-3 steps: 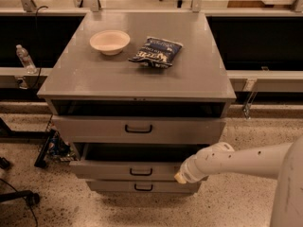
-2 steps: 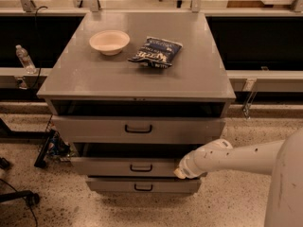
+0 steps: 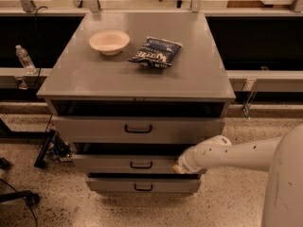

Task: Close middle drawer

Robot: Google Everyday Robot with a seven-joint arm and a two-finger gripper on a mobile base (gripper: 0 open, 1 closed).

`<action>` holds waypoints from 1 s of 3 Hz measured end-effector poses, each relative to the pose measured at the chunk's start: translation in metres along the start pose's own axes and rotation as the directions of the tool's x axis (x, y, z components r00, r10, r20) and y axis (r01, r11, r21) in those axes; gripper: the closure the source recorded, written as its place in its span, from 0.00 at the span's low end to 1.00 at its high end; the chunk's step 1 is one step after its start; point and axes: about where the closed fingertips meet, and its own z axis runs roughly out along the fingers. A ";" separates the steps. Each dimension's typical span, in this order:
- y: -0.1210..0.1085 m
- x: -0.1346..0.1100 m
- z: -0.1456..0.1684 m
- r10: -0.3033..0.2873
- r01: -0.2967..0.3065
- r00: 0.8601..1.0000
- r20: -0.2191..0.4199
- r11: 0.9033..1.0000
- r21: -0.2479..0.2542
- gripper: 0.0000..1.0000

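The middle drawer (image 3: 123, 164) is the low grey front with a small black handle (image 3: 141, 165), second from the top of the grey cabinet (image 3: 137, 74). It stands a little out, with a dark gap above its front. My gripper (image 3: 180, 168) is at the end of the white arm (image 3: 236, 155) that reaches in from the right. It is against the right end of the middle drawer's front.
The taller top drawer (image 3: 137, 129) and the lowest drawer (image 3: 142, 186) also stand slightly out. A white bowl (image 3: 109, 41) and a dark chip bag (image 3: 156, 51) lie on the cabinet top. A water bottle (image 3: 23, 58) stands at the left. Cables and a black stand base (image 3: 47, 150) lie on the floor.
My arm has moved left and in toward the cabinet, and the middle drawer's front has slid back with it, so it sticks out less.
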 end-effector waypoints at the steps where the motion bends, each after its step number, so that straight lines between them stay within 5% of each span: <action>1: -0.010 -0.013 0.003 -0.022 0.021 0.999 0.024 1.000 0.011 1.00; 3: -0.002 0.005 -0.007 0.033 -0.033 0.999 -0.020 0.999 -0.019 1.00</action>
